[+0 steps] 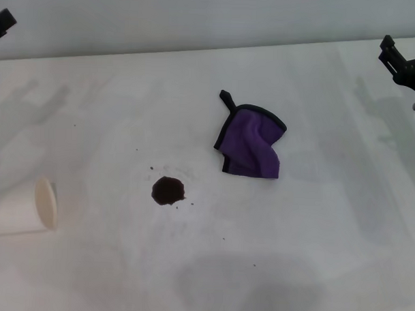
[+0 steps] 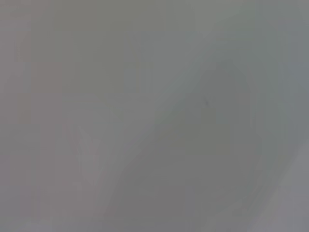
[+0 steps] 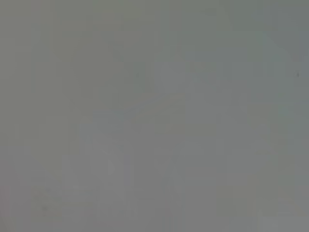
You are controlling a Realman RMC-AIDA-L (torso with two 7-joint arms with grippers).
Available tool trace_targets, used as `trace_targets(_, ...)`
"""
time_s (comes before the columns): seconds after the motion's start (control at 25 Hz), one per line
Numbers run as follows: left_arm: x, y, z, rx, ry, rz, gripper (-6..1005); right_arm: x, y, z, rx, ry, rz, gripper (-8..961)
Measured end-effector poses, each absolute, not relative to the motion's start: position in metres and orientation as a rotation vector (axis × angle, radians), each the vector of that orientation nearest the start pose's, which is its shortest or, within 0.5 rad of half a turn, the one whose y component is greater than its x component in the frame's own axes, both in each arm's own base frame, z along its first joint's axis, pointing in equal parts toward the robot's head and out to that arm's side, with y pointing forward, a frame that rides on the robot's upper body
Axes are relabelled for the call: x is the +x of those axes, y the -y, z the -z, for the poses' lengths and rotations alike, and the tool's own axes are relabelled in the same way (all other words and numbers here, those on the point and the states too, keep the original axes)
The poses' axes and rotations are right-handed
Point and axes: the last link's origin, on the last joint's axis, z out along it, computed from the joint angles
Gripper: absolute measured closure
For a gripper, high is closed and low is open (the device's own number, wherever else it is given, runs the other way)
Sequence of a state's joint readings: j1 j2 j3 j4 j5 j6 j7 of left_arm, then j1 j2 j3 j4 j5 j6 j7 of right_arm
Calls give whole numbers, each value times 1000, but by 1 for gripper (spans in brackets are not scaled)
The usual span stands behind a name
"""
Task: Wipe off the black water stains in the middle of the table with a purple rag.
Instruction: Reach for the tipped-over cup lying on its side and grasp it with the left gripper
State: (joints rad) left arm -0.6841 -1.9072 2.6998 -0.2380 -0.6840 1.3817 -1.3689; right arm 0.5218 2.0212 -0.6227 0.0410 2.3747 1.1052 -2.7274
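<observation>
— Two grippers, both at the far edges: the left gripper point(image 1: 3, 22) at the far left corner, the right gripper point(image 1: 405, 67) at the far right, each well above the surface point(image 1: 314, 221). The right one's fingers are spread; whether the left one's are spread or closed, I cannot tell.

— And the purple rag point(image 1: 252, 143)?

— Crumpled mid-surface, untouched, near the black water stains point(image 1: 168, 190). A paper cup point(image 1: 25, 207) lies on its side at the left.

— The room?

— A plain pale wall point(image 1: 198, 19) behind.
</observation>
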Motion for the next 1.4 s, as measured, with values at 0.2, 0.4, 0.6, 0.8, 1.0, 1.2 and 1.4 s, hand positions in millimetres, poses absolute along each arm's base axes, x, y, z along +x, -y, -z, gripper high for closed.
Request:
trace_targets(0.2, -299, -393, -81, -2124, 1079, 953, 122, 363, -347, -22, -1520, -743, -699, 100)
trace_targets(0.4, -284, -399, -102, -2271, 1058, 774, 123, 364, -347, -24, -1517, -738, -696, 100)
trace_targets(0.6, -273, -403, -118, -2432, 1007, 482, 123, 364, -348, -25, -1516, -735, -695, 99)
trace_targets(0.8, -252, -400, -131, -2617, 758, 325, 123, 363, -349, -24, -1517, -734, -698, 99)
trace_targets(1.0, -246, -396, -139, -2694, 678, 179, 123, 361, -350, -24, -1516, -728, -703, 99)
trace_targets(1.2, -243, -386, -137, -2841, 687, -126, 123, 359, -353, -25, -1517, -722, -708, 100)
trace_targets(1.4, -241, -381, -135, -2902, 676, -309, 123, 354, -358, -25, -1501, -723, -729, 101)
